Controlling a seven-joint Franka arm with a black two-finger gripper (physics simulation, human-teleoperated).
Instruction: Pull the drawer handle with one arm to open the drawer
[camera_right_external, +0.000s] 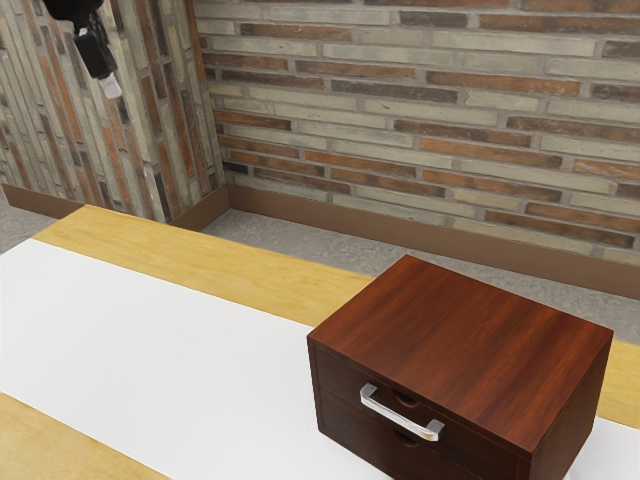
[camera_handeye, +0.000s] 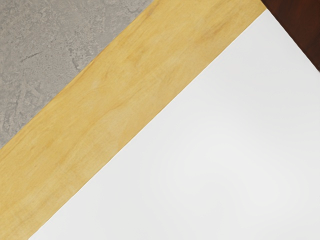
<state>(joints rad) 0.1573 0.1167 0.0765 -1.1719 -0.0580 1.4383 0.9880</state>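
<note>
The brick wall (camera_right_external: 420, 110) stands behind a wooden counter (camera_right_external: 180, 255), and a white sheet (camera_right_external: 150, 360) covers most of the counter's top. A dark wooden cabinet (camera_right_external: 470, 345) rests on the sheet at the exterior view's lower right, with 2 drawer fronts facing the camera. The upper drawer (camera_right_external: 340, 372) looks fully shut, its front flush with the cabinet. Its silver bar handle (camera_right_external: 400, 412) lies across the front, standing a little proud of the wood.

The tool (camera_right_external: 108, 82) hangs high at the exterior view's upper left, well apart from the cabinet and well above the counter. I cannot tell whether it is apart or together. In the wrist view, 1 dark corner of the cabinet sits at the edge.

The task looks barely begun, and the long approach is the main risk. Coming in too low could strike the cabinet's top or its near edge and shove it across the smooth sheet. The gap behind the handle looks slim, so a poorly lined-up tool may bump the bar instead of straddling it. Nothing visibly anchors the cabinet, so a pull may drag the whole cabinet rather than slide the drawer. A pull angled off the drawer's line could jam it or slip off the handle.
</note>
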